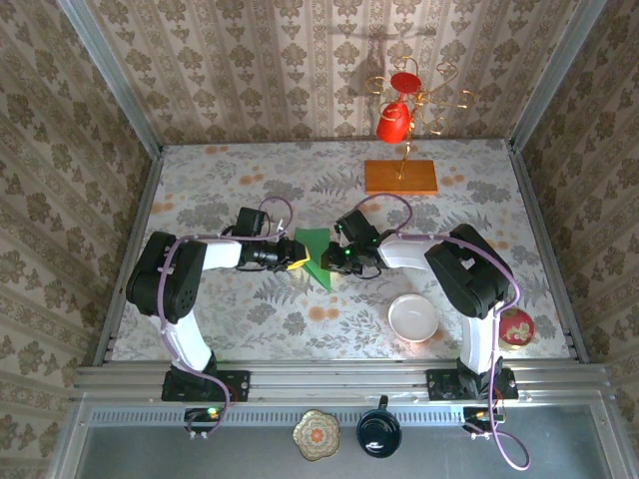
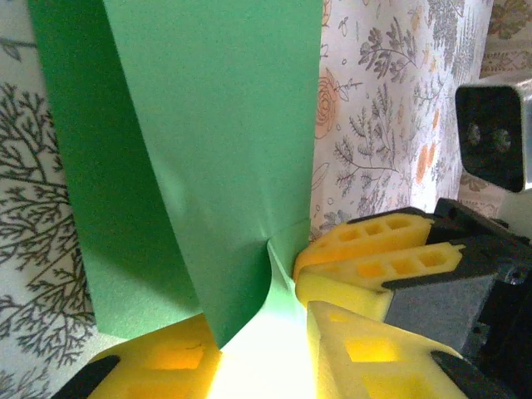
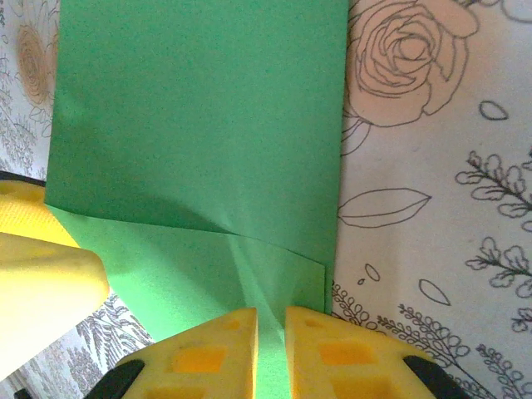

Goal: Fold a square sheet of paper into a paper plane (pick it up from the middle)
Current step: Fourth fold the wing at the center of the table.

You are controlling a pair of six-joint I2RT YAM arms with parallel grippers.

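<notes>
Since the thin bright green folded paper sheet [image 1: 316,251] looks light, limp and crease-prone, its centre ridge seems the best hold; it lies midway across the floral tabletop [image 1: 250,319]; the right claw [image 3: 270,337] is slightly open over the paper; the left claw [image 2: 262,332] straddles its edge, grip unclear.

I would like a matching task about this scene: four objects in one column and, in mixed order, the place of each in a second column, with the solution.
Objects:
1. green paper
2. white bowl
3. orange wooden slab
4. red cup

Places:
A. hangs from the wire stand
B. lies flat at the far side of the table
C. stands close to the right arm
D. lies mid-table, partly folded

Pairs: 1-D, 2-C, 3-B, 4-A.
</notes>
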